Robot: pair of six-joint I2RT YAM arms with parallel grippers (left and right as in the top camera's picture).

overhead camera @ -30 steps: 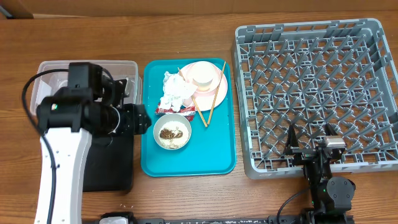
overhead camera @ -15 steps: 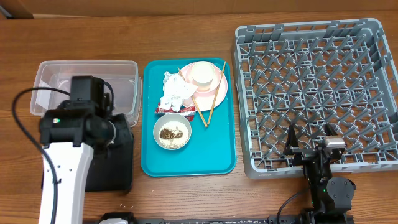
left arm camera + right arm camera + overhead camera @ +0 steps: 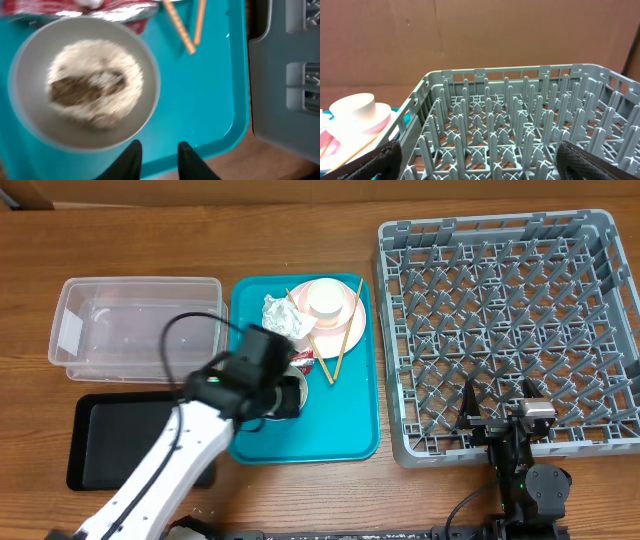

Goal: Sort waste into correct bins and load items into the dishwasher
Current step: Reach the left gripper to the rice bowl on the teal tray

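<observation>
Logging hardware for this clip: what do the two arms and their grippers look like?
The left arm has a white link with black joints, a looping black cable and a small green light. The left gripper has two dark, rounded fingers. The right arm is black with a silver block on top; the right gripper has black, rough-textured fingers.

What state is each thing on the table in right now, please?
Bowl, on the teal tray, crumbs inside.
Plate, on the tray, cup on it.
Chopsticks, lying across the plate.
Napkin, crumpled.
Tub, empty.
Black tray, empty where visible.
Dish rack, empty.
Left gripper, slightly open, empty.
Right gripper, wide open, empty.
</observation>
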